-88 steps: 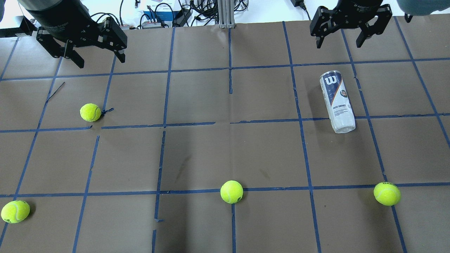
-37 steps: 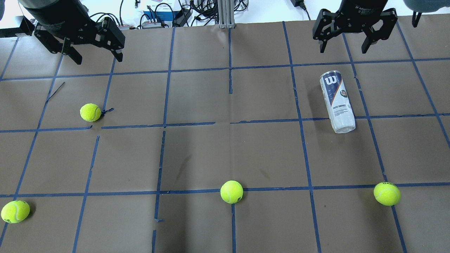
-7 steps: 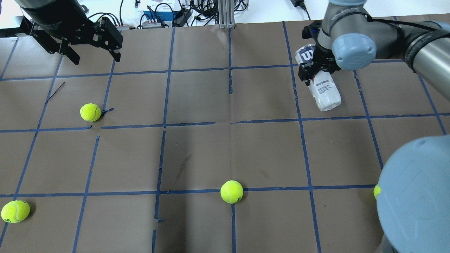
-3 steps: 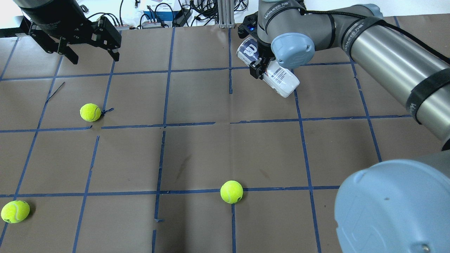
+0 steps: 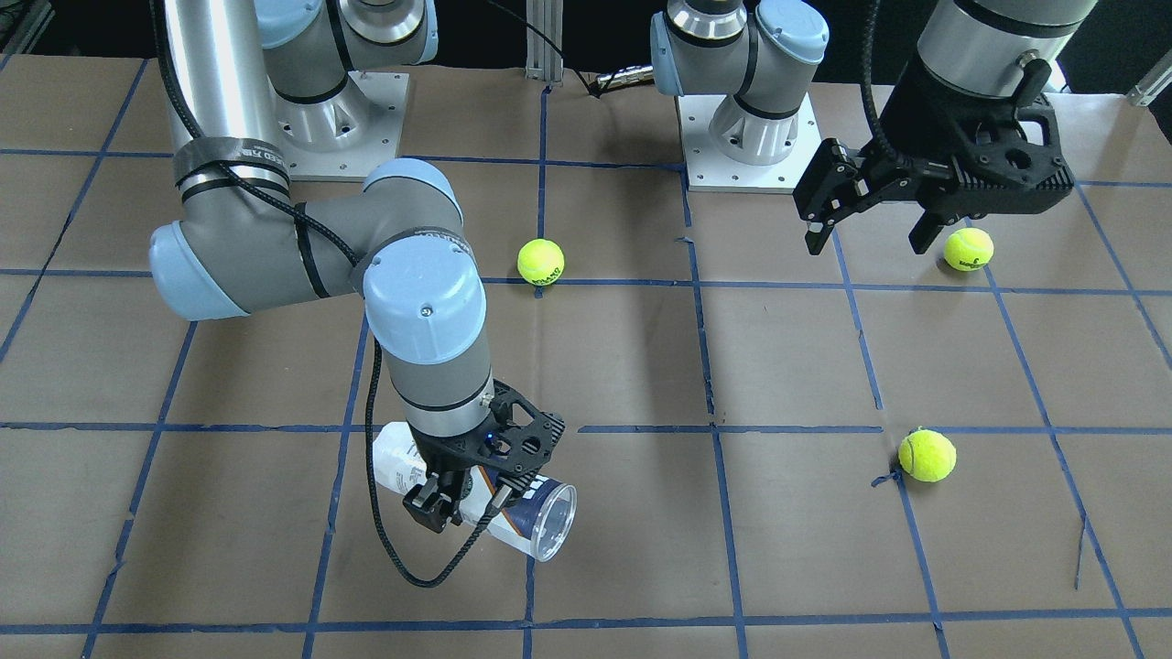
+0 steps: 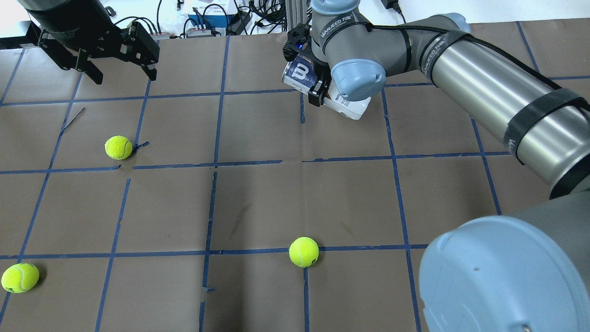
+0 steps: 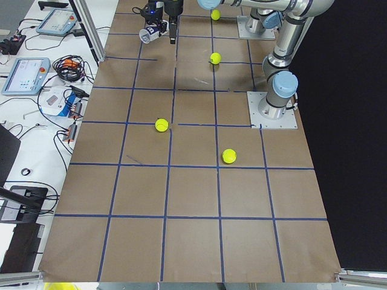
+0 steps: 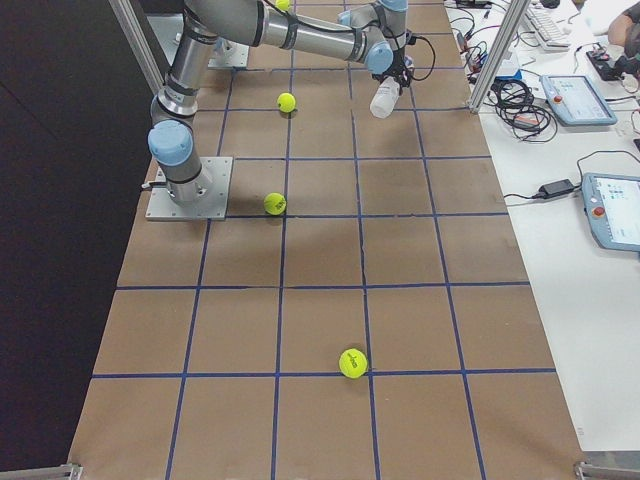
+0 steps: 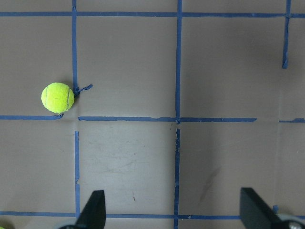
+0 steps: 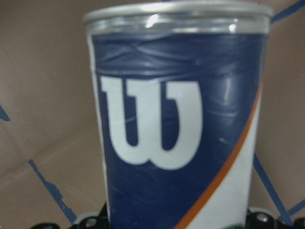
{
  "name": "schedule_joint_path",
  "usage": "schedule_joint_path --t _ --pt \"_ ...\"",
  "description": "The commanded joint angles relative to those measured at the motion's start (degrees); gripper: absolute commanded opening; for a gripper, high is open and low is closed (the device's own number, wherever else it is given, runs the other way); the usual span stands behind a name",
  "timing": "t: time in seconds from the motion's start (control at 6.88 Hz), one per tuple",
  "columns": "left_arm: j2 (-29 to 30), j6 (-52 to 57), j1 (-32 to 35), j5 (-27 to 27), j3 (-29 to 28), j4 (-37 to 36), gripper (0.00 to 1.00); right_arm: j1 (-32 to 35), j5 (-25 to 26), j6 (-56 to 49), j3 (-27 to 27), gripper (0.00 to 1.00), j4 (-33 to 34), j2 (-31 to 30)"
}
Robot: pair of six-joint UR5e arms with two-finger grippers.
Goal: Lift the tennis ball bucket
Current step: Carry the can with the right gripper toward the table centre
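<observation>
Above the table point(image 5: 824, 549), right gripper point(image 5: 458, 509) clamps the tennis ball bucket point(image 5: 536, 523), apparently mid-lift; next, raise steadily; left gripper point(image 5: 865, 245) idles wide open.

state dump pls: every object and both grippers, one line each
Slim clear plastic tennis ball bucket with navy-and-white W label: gripped mid-body, held clear of the brown paper-covered table, roughly on its side, looks empty.
Right gripper: shut on the bucket.
Left gripper: open, empty, hovering above the table.
Four yellow-green tennis balls: loose on the table, apart from each other, none gripped.
</observation>
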State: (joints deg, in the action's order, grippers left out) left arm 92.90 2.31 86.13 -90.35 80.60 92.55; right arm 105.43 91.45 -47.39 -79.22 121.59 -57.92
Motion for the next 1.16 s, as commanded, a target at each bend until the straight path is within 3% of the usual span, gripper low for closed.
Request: schedule_joint_path --t 0.0,0.44,0.73,1.02 --pt "0.0 0.0 0.0 0.1 0.0 0.0 1.0 2.1 0.3 -7.5 -0.1 0.71 4.3 2.5" --pt "0.0 0.0 -0.1 0.1 0.0 0.0 1.0 2.4 1.8 -19.7 0.0 0.73 8.9 6.1" --pt "0.0 0.0 0.0 0.1 0.0 0.0 1.0 3.3 1.9 -21.0 -0.1 0.73 11.6 7.8" --pt "0.0 0.1 -0.1 0.1 0.1 0.0 1.0 3.5 2.0 -21.2 -1.6 0.81 11.6 8.3"
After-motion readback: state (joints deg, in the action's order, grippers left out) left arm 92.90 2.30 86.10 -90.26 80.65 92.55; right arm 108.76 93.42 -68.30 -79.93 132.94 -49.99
